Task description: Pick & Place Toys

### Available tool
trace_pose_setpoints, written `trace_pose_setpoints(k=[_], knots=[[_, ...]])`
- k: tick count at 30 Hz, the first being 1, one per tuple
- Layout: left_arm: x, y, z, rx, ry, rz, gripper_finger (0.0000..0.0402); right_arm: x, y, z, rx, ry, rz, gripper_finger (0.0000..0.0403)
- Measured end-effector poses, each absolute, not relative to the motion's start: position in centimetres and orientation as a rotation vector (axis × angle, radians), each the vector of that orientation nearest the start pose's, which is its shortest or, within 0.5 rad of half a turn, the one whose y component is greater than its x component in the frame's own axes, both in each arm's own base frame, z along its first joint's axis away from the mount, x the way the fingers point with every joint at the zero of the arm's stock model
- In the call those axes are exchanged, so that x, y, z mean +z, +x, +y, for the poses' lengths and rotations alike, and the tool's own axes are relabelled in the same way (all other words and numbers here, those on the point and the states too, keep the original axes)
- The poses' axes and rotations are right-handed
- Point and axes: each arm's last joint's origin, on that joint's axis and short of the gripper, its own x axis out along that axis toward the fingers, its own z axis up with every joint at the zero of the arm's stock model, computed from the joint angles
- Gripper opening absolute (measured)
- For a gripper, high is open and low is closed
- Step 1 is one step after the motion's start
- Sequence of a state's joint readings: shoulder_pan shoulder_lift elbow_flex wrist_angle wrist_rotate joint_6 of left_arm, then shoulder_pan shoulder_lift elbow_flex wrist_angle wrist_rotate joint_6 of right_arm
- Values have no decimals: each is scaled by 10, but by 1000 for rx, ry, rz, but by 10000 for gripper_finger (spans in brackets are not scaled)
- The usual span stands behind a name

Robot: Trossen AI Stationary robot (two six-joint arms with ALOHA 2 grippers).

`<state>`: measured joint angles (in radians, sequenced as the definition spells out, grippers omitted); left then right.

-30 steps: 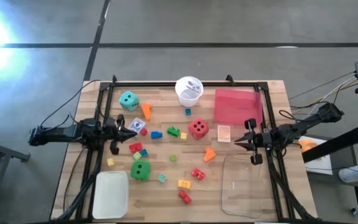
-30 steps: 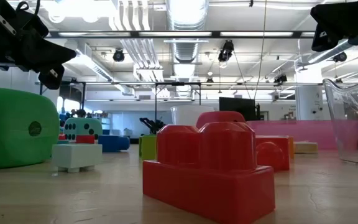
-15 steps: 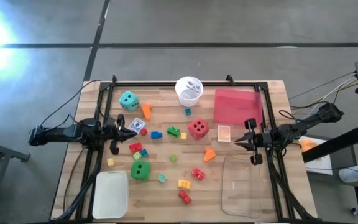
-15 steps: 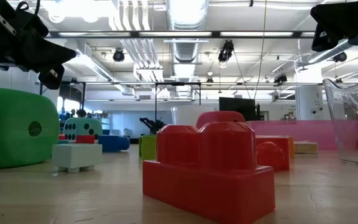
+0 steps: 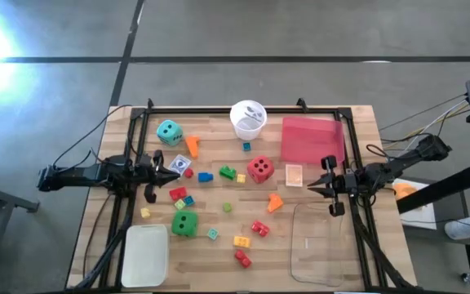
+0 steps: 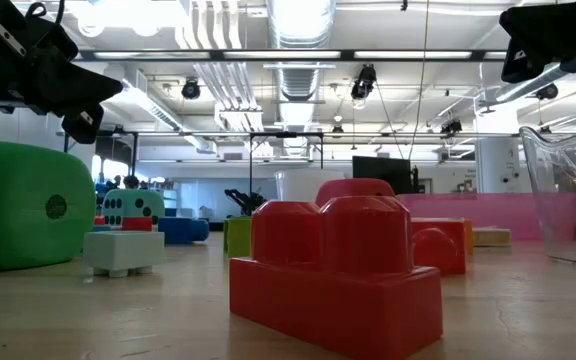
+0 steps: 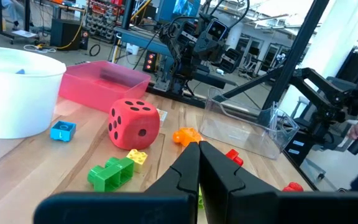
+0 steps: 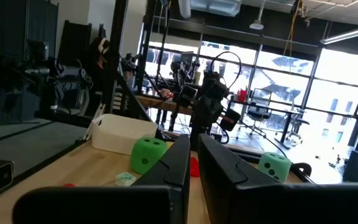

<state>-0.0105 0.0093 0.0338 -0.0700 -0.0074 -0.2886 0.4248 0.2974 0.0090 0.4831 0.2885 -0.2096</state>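
The toys lie spread over the middle of the table (image 5: pixel 357 122), between my two grippers. The red die (image 5: pixel 259 169) sits near the centre, with a green brick (image 5: pixel 228 172) and a blue brick (image 5: pixel 206 176) beside it toward my left side. The teal die (image 5: pixel 169 131) is near the far left corner, an orange brick (image 5: pixel 192 145) just beside it. The green die (image 5: pixel 184 223) stands toward the near edge, close to the white tray (image 5: pixel 145 255) in the near left corner. Two red bricks (image 5: pixel 259 228) and a yellow brick (image 5: pixel 241 241) lie near the near edge, and another orange brick (image 5: pixel 275 202) rests just beside the clear tray (image 5: pixel 325 245).

The open room is mostly along the far edge, between the teal die and the white cup (image 5: pixel 248 118), and in the strip of bare wood at the near edge between the two trays. The pink tray (image 5: pixel 312 140) near the far right corner looks empty, and so do the clear tray and the white tray. Inside the white cup I cannot tell what there is. A small card (image 5: pixel 293 175) lies just beside the pink tray.

My left gripper (image 5: pixel 172 171) hangs over the left edge, fingers pressed together with nothing between them; a card (image 5: pixel 181 164) is just beside the tips. My right gripper (image 5: pixel 312 186) hangs over the right edge, at the far rim of the clear tray, fingers also closed and empty, near the small card but apart from it.
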Motion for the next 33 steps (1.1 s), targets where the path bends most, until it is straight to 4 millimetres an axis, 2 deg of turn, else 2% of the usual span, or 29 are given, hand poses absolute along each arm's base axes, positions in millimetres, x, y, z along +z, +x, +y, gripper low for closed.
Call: trace_pose_setpoints(k=[8,13,16,20,25,28,33], knots=[[168,96,-1,3,-288,45,12,198,106,38,104,-146,-261,30],[168,96,-1,7,-187,39,12,223,105,36,47,-12,-306,30],[171,97,0,13,-145,-1,12,244,104,33,-39,162,-335,30],[188,95,0,4,-155,-111,13,265,109,32,-108,411,-333,30],[206,95,0,6,-158,-78,12,288,118,36,-109,507,-255,30],[219,98,0,13,-158,-62,12,301,125,39,-116,500,-216,30],[240,107,4,122,-193,57,12,315,134,39,-146,599,-160,30]])
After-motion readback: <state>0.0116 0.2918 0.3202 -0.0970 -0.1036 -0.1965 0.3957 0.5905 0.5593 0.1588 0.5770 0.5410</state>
